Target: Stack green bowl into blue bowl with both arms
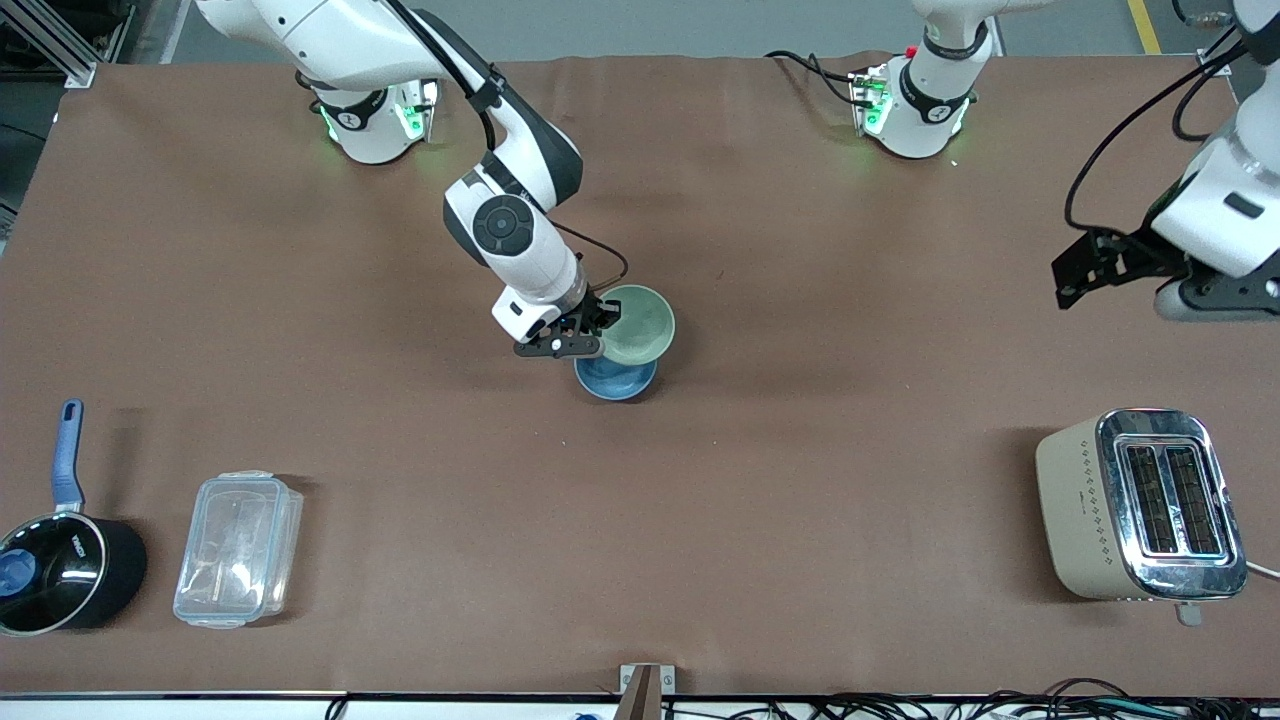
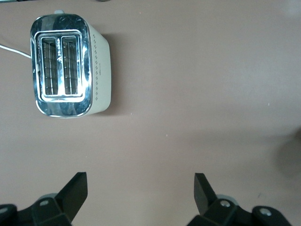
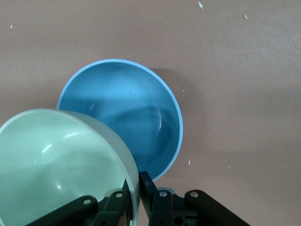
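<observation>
Brown matte tabletop (image 1: 800,480) fills the front view, robot bases along its top edge. Right gripper (image 1: 585,335), near centre of table, has its fingers clamped on the rim of the small glossy pale mint-green bowl (image 1: 640,323), one finger inside, one outside. Green bowl is held up, tilted, over the small round sky-blue bowl (image 1: 616,380), which sits on the table w/ its rim partly covered by the green one; blue shows at approx. 6 o'clock from the green bowl in the front view. Right wrist view: green bowl (image 3: 56,165) overlaps the blue bowl (image 3: 124,120), not nested in it.

Left gripper (image 1: 1085,270) hangs w/ fingers wide apart, nothing between them, over the left arm's end of the table; left arm is moving. Cream and chrome two-slot toaster (image 1: 1140,505) at approx. 6 o'clock from it. Toward the right arm's end: black saucepan w/ blue handle (image 1: 60,560) and clear plastic lidded box (image 1: 238,550) beside it.
</observation>
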`<state>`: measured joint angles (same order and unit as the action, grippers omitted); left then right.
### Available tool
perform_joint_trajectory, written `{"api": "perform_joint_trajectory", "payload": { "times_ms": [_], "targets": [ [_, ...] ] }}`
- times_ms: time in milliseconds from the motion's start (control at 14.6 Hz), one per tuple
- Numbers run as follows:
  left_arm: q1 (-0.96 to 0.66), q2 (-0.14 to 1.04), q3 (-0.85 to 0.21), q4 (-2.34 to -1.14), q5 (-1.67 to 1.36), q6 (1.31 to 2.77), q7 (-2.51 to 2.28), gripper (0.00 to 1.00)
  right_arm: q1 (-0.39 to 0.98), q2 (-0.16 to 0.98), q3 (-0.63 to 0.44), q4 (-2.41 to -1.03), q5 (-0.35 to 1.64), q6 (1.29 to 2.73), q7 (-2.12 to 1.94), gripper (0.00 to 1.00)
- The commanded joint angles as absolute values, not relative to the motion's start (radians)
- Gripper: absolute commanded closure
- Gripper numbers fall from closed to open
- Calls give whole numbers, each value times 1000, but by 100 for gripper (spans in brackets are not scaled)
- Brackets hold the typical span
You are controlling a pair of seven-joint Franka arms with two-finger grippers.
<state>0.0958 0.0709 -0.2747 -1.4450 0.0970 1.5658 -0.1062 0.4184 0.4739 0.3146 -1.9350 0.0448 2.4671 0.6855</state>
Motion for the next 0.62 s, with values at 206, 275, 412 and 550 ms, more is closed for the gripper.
{"api": "perform_joint_trajectory", "payload": {
  "times_ms": [206,275,412,550],
  "targets": [
    [-75,-66,-12,-1569,5,1517,-32,0,405,509,313,-1934,-6,2517,718,99],
    [-72,-66,-14,-1575,3,1516,-37,0,397,509,313,-1933,-6,2516,715,99],
    [-74,-61,-15,-1572,6,1517,-46,0,379,509,313,-1927,-17,2514,713,99],
    [-78,-60,-17,-1572,12,1519,-48,0,361,509,313,-1921,-17,2511,706,99]
  ]
}}
